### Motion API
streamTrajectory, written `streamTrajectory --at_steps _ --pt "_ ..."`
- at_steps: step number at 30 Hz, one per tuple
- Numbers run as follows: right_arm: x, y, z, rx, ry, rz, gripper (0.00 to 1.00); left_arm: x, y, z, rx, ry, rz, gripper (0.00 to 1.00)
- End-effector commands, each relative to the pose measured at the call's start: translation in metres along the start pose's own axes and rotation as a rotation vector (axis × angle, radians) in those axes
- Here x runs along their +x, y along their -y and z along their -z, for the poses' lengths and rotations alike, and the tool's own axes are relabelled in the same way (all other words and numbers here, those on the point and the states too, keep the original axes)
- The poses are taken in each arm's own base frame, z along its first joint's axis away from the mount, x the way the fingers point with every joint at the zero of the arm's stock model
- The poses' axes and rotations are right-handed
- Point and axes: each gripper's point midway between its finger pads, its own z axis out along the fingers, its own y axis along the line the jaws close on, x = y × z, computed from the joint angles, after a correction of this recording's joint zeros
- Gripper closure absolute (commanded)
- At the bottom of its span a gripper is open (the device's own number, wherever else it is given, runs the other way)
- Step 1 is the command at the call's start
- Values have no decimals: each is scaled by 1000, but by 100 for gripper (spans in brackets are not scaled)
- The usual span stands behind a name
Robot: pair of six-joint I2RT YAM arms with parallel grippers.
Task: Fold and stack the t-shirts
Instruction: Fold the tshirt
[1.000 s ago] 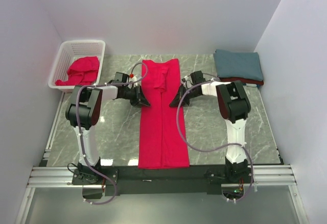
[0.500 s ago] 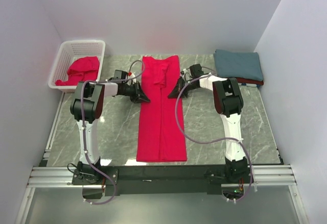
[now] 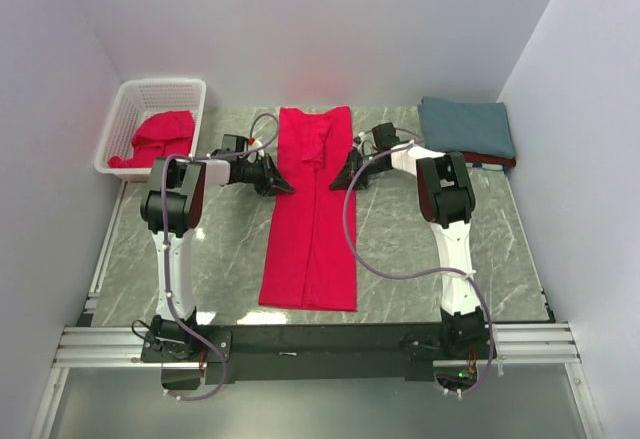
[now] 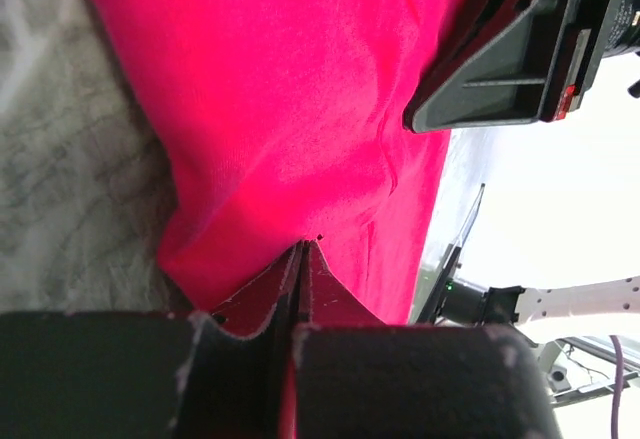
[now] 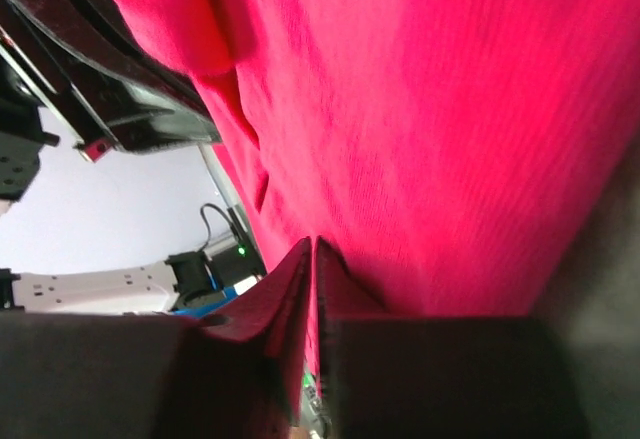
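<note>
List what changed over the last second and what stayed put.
The left gripper and right gripper, each pinching a side edge of the red shirt, moved toward the far wall and dragged its near hem away from the arm bases. Nothing was let go. The basket and the folded pile did not move.

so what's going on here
Both arms are working one bright red t-shirt, laid out as a long narrow strip on the table. The left tool pinches its left edge and the right tool its right edge, near the far end. A folded teal t-shirt sits on a darker red t-shirt at far right; the white basket holds a crumpled red t-shirt.
</note>
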Motion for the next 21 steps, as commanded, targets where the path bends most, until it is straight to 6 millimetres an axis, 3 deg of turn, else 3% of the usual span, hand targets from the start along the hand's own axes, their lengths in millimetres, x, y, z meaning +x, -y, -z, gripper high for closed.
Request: streamTrajectory --at_steps 1,2,5,7,9,14,21 --pt "-1 -31 30 46 39 123 84 -24 19 20 -4 109 -128 94" --pt "3 -47 44 74 71 175 74 -23 23 27 -7 116 -172 93" --pt "16 -61 59 127 96 322 57 -15 43 48 -35 118 -261 88" --pt "35 -59 62 238 77 405 56 -8 50 57 -68 112 -375 84" --pt "59 -57 55 336 17 473 55 4 40 61 -162 77 -456 81" --pt "83 -27 46 590 -12 586 54 25 20 69 -276 39 -510 63" --pt "88 9 27 752 -75 556 53 50 28 40 -355 9 -572 51"
